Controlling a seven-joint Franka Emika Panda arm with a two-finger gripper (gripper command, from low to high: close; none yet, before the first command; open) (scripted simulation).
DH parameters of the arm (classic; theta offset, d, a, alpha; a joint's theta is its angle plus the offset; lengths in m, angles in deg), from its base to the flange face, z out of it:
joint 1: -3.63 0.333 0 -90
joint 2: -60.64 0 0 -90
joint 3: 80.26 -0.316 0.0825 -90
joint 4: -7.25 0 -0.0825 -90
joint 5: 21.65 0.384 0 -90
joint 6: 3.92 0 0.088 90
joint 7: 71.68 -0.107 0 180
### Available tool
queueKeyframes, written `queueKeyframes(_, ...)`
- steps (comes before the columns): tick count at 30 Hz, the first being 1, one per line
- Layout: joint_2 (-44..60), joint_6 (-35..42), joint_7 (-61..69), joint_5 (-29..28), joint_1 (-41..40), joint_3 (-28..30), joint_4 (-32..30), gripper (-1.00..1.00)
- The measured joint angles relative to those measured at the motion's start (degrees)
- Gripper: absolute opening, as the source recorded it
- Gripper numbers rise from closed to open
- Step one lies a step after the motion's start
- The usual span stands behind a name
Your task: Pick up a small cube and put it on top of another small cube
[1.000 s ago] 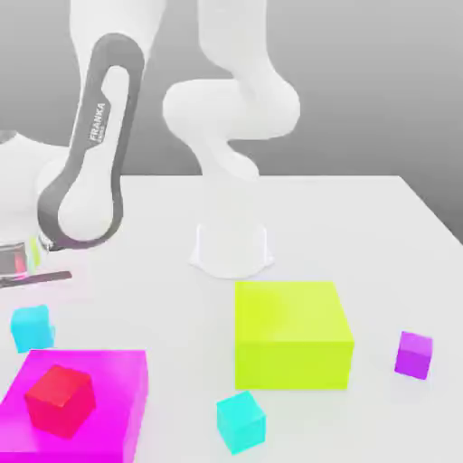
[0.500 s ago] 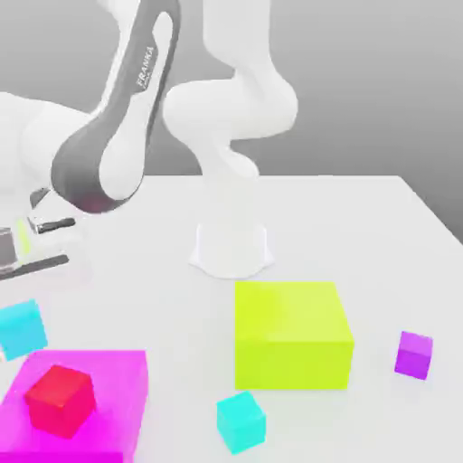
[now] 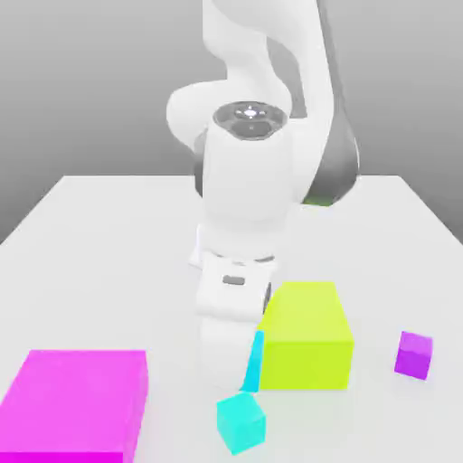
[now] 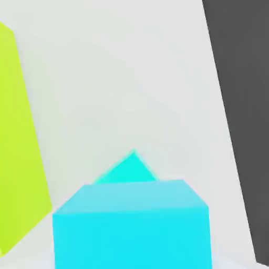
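A small cyan cube hangs in my gripper, which is shut on it, and my white hand hides most of it in the exterior view. In the hand view this held cube sits close to the camera. Just below it, on the white table, rests the other small cyan cube, whose corner peeks out past the held one. The two cubes are apart, with the held one above and slightly behind.
A big yellow-green block stands close beside my hand on the exterior view's right, and it also shows in the hand view. A large magenta block lies at the lower left. A small purple cube sits at the right.
My arm has swung from the exterior view's left edge to the middle, carrying the cyan cube that lay by the magenta block. It now hangs above the other cyan cube.
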Motion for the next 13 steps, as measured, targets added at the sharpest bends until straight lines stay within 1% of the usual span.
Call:
queueKeyframes(3, 5.8, -4.9, 5.3, 7.1, -2.6, -3.8, 0.3, -1.00)
queueKeyframes(4, 7.4, -6.2, 6.6, 8.9, -3.6, -5.2, 0.4, 1.00)
queueKeyframes(9, 7.4, -6.2, 6.6, 8.9, -3.6, -5.2, 0.4, 1.00)
queueKeyframes(10, 8.2, -6.9, 7.3, 9.8, -4.1, -5.9, 0.4, 1.00)
queueKeyframes(11, 7.5, -6.5, 6.7, 8.9, -4.1, -5.6, 0.4, 1.00)
queueKeyframes(13, 4.4, -4.1, 3.9, 5.1, -3.0, -3.9, 0.1, 1.00)
